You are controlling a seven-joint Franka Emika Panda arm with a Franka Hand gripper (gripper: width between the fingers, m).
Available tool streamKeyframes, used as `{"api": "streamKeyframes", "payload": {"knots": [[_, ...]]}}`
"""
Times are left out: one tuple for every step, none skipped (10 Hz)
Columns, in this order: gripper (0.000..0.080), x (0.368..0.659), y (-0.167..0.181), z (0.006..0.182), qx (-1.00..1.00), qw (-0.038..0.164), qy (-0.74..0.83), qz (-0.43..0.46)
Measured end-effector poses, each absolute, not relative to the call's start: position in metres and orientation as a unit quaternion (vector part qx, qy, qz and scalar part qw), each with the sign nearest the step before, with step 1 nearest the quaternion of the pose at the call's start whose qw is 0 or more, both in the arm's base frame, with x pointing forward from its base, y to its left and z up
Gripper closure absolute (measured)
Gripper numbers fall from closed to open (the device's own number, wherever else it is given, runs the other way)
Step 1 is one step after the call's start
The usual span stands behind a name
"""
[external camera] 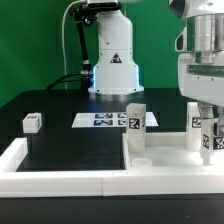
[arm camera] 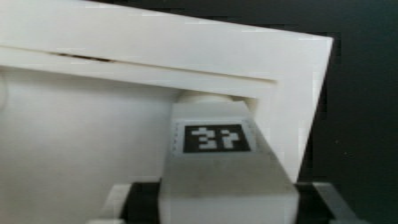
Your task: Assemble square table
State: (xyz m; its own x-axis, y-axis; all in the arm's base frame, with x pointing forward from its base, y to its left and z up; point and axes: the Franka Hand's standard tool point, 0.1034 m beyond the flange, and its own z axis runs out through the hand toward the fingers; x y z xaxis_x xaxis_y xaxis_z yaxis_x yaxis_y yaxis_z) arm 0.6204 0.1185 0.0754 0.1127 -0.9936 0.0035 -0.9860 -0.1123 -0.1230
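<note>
Gripping a white tagged leg [external camera: 209, 139] upright, gripper [external camera: 208, 128] closed on it, directly above the white tabletop slab [external camera: 165, 160] resting on the black table [external camera: 70, 150].

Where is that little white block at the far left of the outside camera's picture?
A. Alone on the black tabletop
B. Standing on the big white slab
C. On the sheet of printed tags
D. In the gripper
A: the small block lies by itself on the black tabletop, apart from the slab and the marker board.
</note>
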Motion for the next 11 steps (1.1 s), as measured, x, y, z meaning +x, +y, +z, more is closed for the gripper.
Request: {"api": "streamKeyframes", "payload": {"knots": [[0.0507,0.62,0.119,0.075,-0.738,0.046,0.672,-0.042],[0.0367,0.62,0.119,0.075,-0.741,0.045,0.669,-0.042],[0.0367,0.62,0.119,0.075,-0.752,0.045,0.656,-0.043],[0.02,0.62,0.119,0.075,-0.765,0.044,0.641,-0.044],[0.0165,0.62,0.119,0.075,-0.807,0.041,0.587,-0.047],[0.0165,0.621,0.12,0.076,-0.834,0.038,0.549,-0.049],[0.0152,0.621,0.121,0.076,-0.865,0.036,0.497,-0.054],[0.0152,0.622,0.122,0.076,-0.891,0.036,0.448,-0.06],[0.0151,0.622,0.124,0.076,-0.918,0.033,0.389,-0.062],[0.0151,0.622,0.126,0.076,-0.936,0.031,0.345,-0.063],[0.0151,0.622,0.129,0.077,-0.949,0.03,0.307,-0.065]]}}
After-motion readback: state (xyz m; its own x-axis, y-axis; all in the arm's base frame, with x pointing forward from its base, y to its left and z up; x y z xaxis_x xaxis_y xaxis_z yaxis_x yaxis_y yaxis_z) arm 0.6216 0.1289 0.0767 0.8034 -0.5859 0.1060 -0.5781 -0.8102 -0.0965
